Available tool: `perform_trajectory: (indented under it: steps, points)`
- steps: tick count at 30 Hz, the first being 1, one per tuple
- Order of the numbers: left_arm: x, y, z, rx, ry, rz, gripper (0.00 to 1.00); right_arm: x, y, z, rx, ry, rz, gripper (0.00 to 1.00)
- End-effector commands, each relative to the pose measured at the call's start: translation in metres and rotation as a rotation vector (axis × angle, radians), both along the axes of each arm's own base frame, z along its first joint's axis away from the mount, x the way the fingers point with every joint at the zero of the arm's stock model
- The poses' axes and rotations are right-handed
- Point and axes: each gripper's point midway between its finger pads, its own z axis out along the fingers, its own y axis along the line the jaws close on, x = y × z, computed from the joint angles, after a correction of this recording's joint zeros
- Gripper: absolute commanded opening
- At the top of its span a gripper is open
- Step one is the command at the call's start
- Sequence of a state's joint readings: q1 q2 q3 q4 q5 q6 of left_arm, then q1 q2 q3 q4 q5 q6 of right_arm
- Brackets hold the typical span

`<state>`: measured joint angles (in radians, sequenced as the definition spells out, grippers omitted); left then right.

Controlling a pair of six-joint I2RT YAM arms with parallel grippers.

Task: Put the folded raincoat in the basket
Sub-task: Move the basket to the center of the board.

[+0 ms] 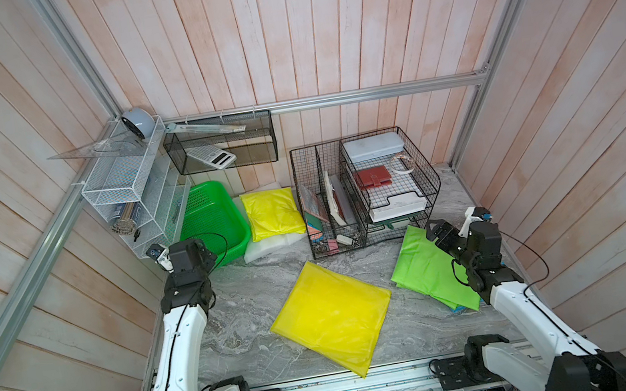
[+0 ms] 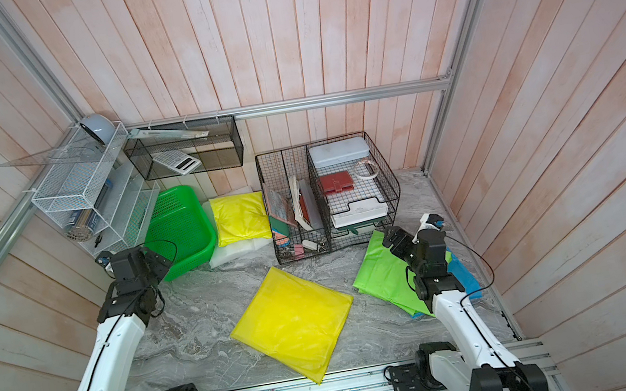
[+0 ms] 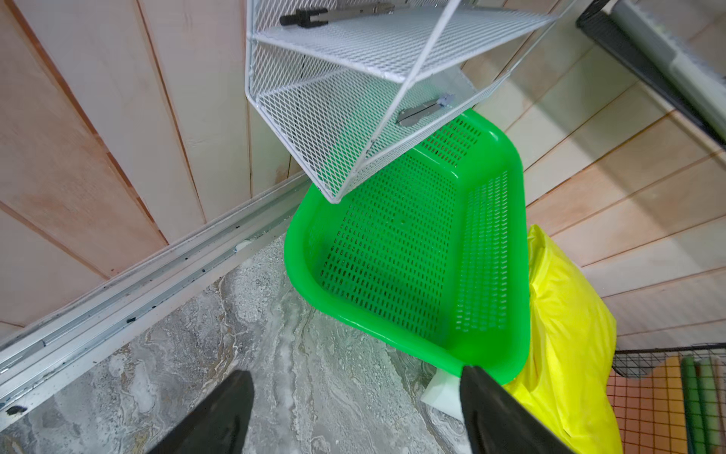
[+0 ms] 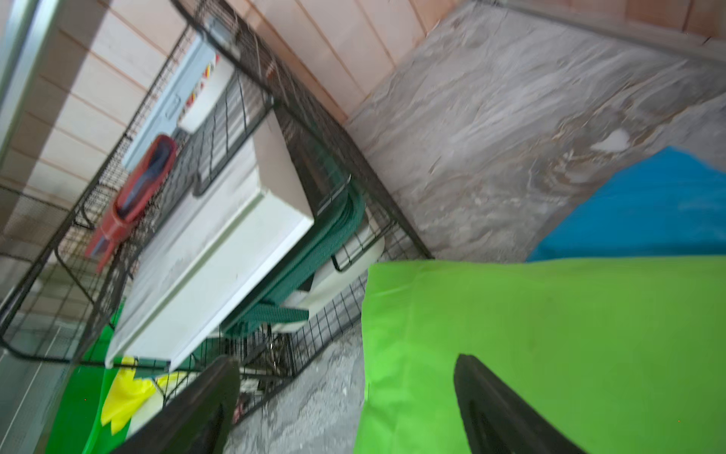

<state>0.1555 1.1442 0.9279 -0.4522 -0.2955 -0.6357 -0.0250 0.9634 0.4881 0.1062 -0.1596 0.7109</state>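
Both my claws are spread wide and empty, left claw (image 3: 355,369) just short of the basket (image 3: 393,267), right claw (image 4: 345,357) above the edge of the folded green raincoat (image 4: 550,334), which looks light, floppy and slick, so I'd pinch that folded edge, all layers.

The basket (image 1: 211,222) lies back left below the rack (image 1: 125,191), the rear raincoat (image 1: 272,213) just right of it
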Motion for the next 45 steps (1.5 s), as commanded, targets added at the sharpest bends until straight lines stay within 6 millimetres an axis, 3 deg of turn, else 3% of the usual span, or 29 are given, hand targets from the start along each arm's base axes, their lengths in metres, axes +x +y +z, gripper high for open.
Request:
perform_trajectory:
  steps: [1,8,13,19,23,29,34,37,39,42,45]
  points:
    - [-0.002,-0.004,-0.027,-0.115,0.142,-0.055,0.85,-0.018,0.02,-0.014,0.003,0.079,0.115,0.91]
    - [0.02,0.02,-0.079,-0.314,0.25,-0.01,0.79,-0.021,0.019,-0.011,-0.022,0.055,0.117,0.91]
    - [0.036,0.031,-0.089,-0.321,0.235,0.013,0.79,-0.02,0.02,-0.017,-0.015,0.066,0.121,0.91]
    - [0.048,0.029,-0.086,-0.365,0.164,0.017,0.79,-0.019,0.023,-0.026,0.005,0.086,0.126,0.91]
    - [0.048,0.036,-0.099,-0.375,0.176,0.074,0.79,-0.018,0.022,-0.03,0.004,0.097,0.125,0.9]
    - [0.068,0.037,-0.117,-0.462,0.192,0.122,0.79,-0.015,0.022,-0.033,0.004,0.095,0.122,0.89]
    - [0.052,0.038,-0.136,-0.469,0.279,0.178,0.75,-0.01,0.029,-0.04,0.034,0.134,0.153,0.88]
    - [0.036,0.038,-0.142,-0.447,0.332,0.19,0.68,-0.01,0.03,-0.044,0.044,0.145,0.158,0.88]
    - [0.025,0.037,-0.143,-0.434,0.356,0.196,0.64,-0.011,0.03,-0.046,0.045,0.147,0.158,0.88]
    - [0.009,0.035,-0.14,-0.425,0.366,0.202,0.48,-0.012,0.031,-0.048,0.05,0.148,0.158,0.87]
    - [-0.011,0.034,-0.134,-0.4,0.385,0.215,0.43,-0.014,0.032,-0.05,0.056,0.153,0.163,0.87]
